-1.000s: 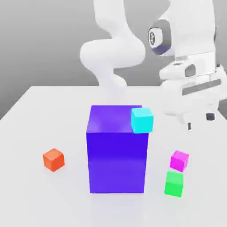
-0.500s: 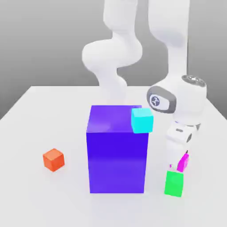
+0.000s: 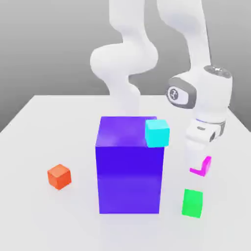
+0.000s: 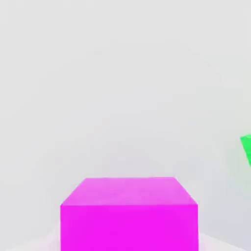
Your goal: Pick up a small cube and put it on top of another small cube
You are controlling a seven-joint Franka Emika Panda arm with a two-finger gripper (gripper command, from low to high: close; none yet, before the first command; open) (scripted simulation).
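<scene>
Now, in the exterior view, the fingers (image 3: 196,156) are closed on the magenta cube (image 3: 201,167), which has risen from the white surface (image 3: 59,220), where it sat a second ago beside the green cube (image 3: 192,203). The grasp therefore seems done, leaving the carry and the stacking. The cube lies between the fingers, partly hidden behind them. Below them, nearer the camera, the green cube remains on the surface, well apart from the held one. Over toward the exterior view's left from the fingers come a cyan cube (image 3: 157,133), seen against a tall blue block (image 3: 129,176), and, farther off, an orange cube (image 3: 59,176). In the hand view, the magenta cube looks square between the fingers, with part of the green one off to the side. Which cube it should land on, I cannot tell.
</scene>
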